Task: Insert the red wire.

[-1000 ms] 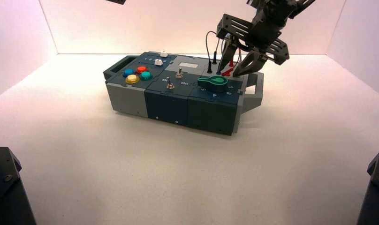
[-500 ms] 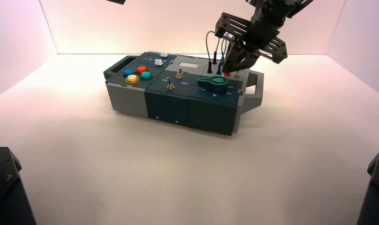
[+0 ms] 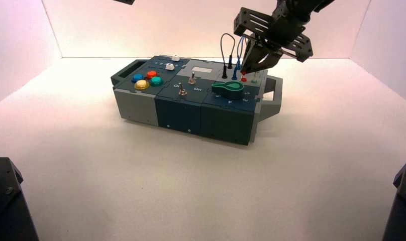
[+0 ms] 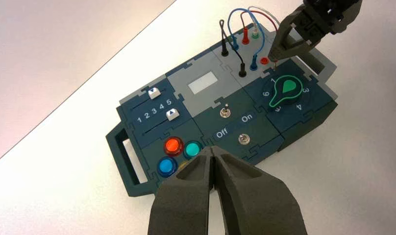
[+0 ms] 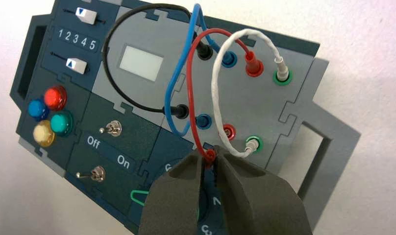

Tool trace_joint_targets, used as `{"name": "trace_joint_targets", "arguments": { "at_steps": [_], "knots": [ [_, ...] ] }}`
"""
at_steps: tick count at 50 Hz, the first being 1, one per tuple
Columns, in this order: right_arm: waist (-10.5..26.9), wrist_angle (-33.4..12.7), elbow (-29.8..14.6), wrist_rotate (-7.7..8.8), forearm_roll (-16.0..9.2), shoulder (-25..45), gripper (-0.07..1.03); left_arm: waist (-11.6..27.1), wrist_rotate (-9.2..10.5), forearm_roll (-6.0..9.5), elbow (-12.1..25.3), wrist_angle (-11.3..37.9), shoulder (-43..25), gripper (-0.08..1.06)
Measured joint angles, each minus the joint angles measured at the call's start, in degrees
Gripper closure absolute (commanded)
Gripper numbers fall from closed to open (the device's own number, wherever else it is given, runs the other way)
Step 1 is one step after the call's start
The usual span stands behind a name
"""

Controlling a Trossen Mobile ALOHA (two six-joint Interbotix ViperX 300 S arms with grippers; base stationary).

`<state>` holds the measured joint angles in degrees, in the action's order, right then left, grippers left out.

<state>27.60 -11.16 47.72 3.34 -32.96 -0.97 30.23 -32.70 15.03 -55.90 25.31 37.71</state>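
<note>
The red wire (image 5: 193, 93) arches over the wire panel at the right end of the box (image 3: 181, 108). One of its plugs (image 5: 253, 65) sits in the far red socket. My right gripper (image 5: 210, 156) is shut on the other red plug, held just above the panel, close to the empty red socket (image 5: 229, 131). From above, the right gripper (image 3: 247, 69) hangs over that socket (image 3: 243, 79). My left gripper (image 4: 214, 152) is shut on nothing and hovers high above the box's button end.
Black (image 5: 137, 105), blue (image 5: 179, 83) and white (image 5: 220, 83) leads are plugged in beside the red one. A green knob (image 3: 228, 89) lies just in front of the sockets. Two toggle switches (image 4: 226, 112), two sliders (image 4: 154, 92) and coloured buttons (image 3: 145, 80) fill the rest of the box.
The right gripper, open over the red plug a second ago, has shut on it and lifted it slightly above the panel. The left arm has not moved.
</note>
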Motion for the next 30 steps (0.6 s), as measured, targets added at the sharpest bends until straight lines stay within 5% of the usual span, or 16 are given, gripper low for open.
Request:
{"name": "trace_joint_targets", "arguments": {
  "at_steps": [14,30],
  "knots": [
    [0.00,0.09,0.26,0.00,4.83,-0.70,0.98,0.00,1.41,0.44,0.00,0.00,0.00,1.01],
    [0.09,3.43,2.37,0.09,15.56,-2.72,0.98,0.00,2.81,1.23,1.05,1.67,-0.62,1.01]
  ]
}}
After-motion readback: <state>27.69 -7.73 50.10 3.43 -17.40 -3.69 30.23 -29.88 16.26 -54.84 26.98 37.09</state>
